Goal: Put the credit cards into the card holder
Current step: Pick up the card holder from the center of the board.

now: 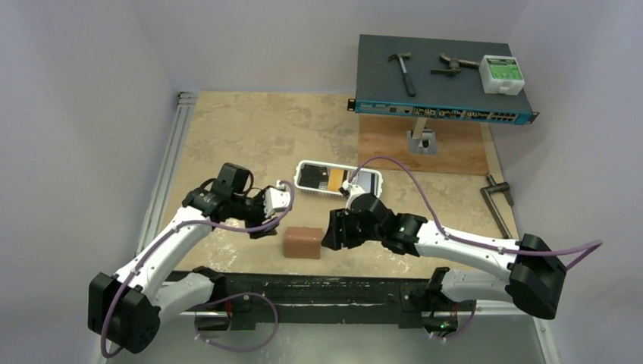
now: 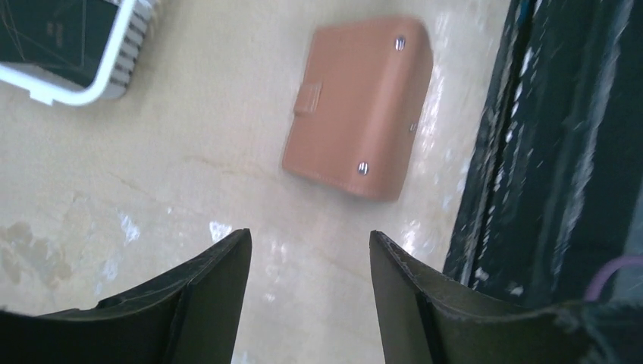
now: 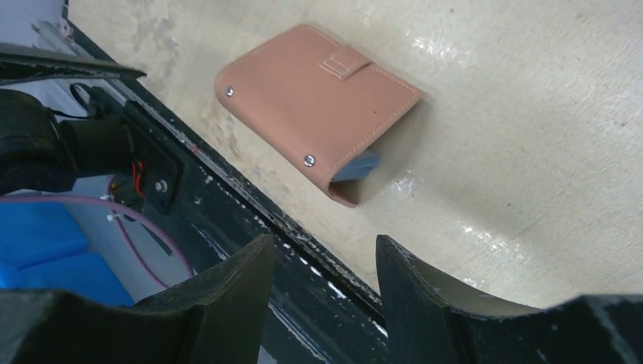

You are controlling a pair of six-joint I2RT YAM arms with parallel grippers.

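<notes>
Spanning the view, a beige table (image 1: 250,129) carries everything. Left gripper (image 2: 309,243) and right gripper (image 3: 324,246) flank the card holder (image 1: 302,243) at the near edge, jaws apart and empty. Behind it, a white tray (image 1: 298,177) contains black and orange credit cards (image 1: 322,179). Holder: reddish-brown leather, folded, stitched tab (image 3: 347,62), metal rivets (image 3: 308,160), a blue-grey edge showing at one end.

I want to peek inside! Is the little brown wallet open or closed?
Closed. The card holder lies folded shut, its tab wrapped over the back edge. Whether the snap is fastened, cannot tell.
</notes>
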